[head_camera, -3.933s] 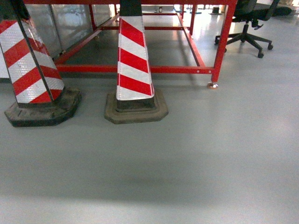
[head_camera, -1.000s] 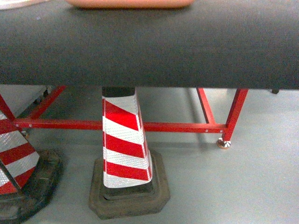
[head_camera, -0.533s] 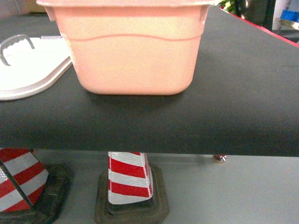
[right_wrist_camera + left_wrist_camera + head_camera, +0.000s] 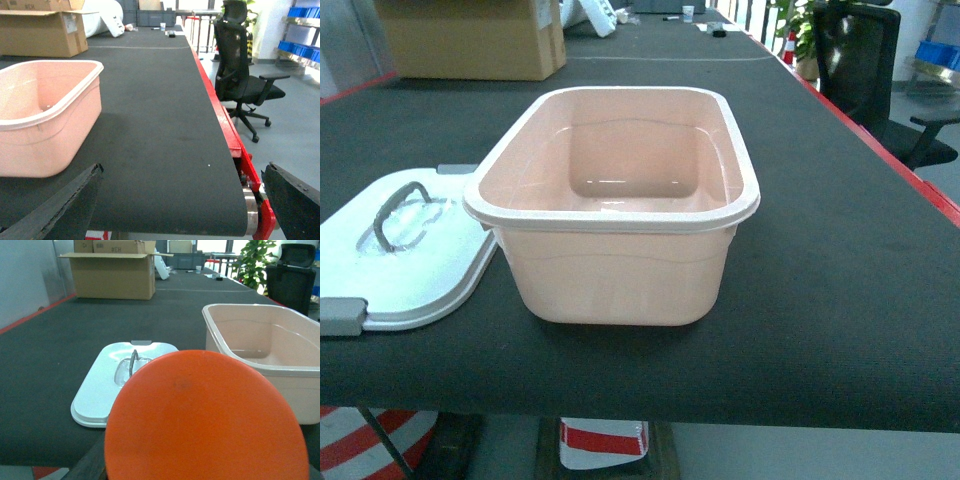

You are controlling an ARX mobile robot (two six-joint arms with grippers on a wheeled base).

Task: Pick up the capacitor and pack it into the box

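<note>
Squarely at the near edge of the black tabletop (image 4: 840, 300) stands the box (image 4: 620, 270), a pale peach-pink tub with a white rim, upright and open, nothing visible inside it. Its white lid (image 4: 405, 265) lies flat just to the left, touching or nearly touching the tub's side, grey handle (image 4: 398, 212) up and a grey latch (image 4: 340, 317) at its near corner. A brown cardboard carton (image 4: 470, 38) sits well back on the tabletop, and a black office chair (image 4: 240, 75) stands off the right side. Below the edge, a red-and-white striped cone (image 4: 603, 440) shows.

From the left wrist, a round orange capacitor (image 4: 205, 420) fills the foreground; the left claw itself is most likely closed on it and holding it. The right claw (image 4: 180, 200) is spread wide, its dark fingers (image 4: 60, 207) far apart, holding nothing.
</note>
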